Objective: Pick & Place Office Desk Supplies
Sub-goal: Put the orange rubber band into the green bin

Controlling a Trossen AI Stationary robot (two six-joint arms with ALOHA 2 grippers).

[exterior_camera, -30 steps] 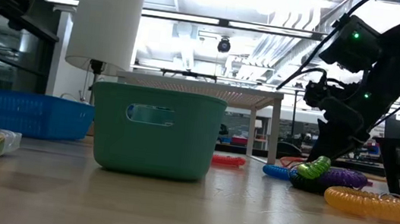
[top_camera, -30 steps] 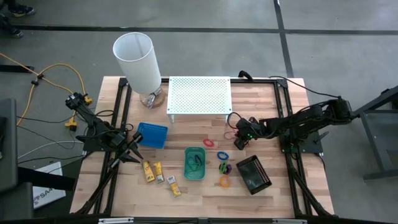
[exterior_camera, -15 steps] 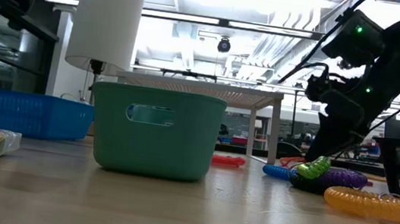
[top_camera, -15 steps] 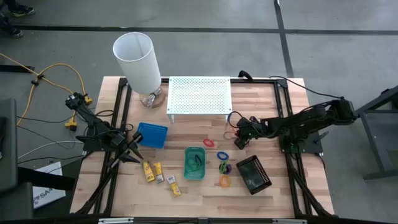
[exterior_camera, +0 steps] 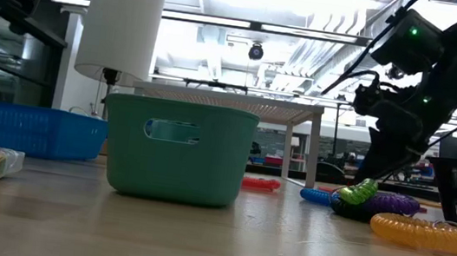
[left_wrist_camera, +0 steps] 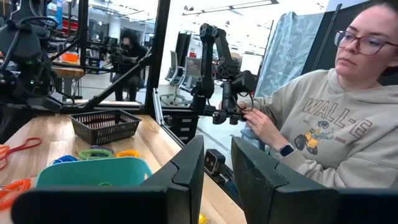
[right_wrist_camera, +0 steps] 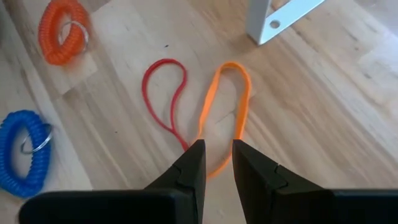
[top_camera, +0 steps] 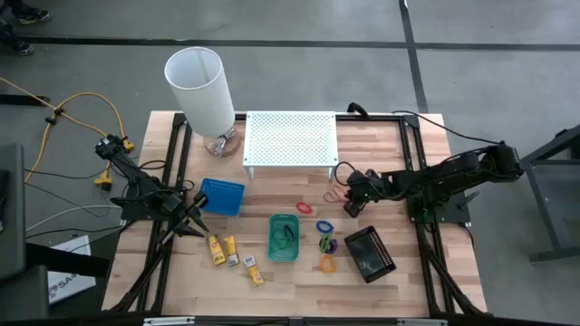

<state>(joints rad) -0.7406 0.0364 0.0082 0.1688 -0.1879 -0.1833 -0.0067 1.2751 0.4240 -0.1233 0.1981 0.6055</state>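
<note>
- A wooden desk [top_camera: 281,272] stands on a grey floor; beyond it lies a bright workshop, where a person in a beige hoody [left_wrist_camera: 323,124] sits by another robot arm.
- Left edge: the left gripper [top_camera: 192,224] waits just beside the blue tray [top_camera: 222,196], its fingers [left_wrist_camera: 186,171] a narrow gap apart, holding nothing.
- Back left corner: a white cylindrical lamp [top_camera: 199,89]; beside it, along the back edge, a white perforated shelf [top_camera: 291,139].
- Front left: yellow-and-white packets [top_camera: 232,254] lie in a loose row.
- Centre: the green tray [top_camera: 284,237] has dark items inside.
- Right of it: a red coiled ring [top_camera: 304,207], a blue coiled ring [top_camera: 323,225], a green-and-purple coil [top_camera: 326,243] and an orange coil [top_camera: 326,263].
- Near the shelf's right leg: a red rubber band [right_wrist_camera: 165,93] and an orange rubber band [right_wrist_camera: 227,109] lie flat, side by side.
- The right gripper [right_wrist_camera: 214,149] hangs over those bands, its fingers narrowly apart astride the orange band's end, not clamping it.
- Front right: the black mesh tray [top_camera: 369,254].
</note>
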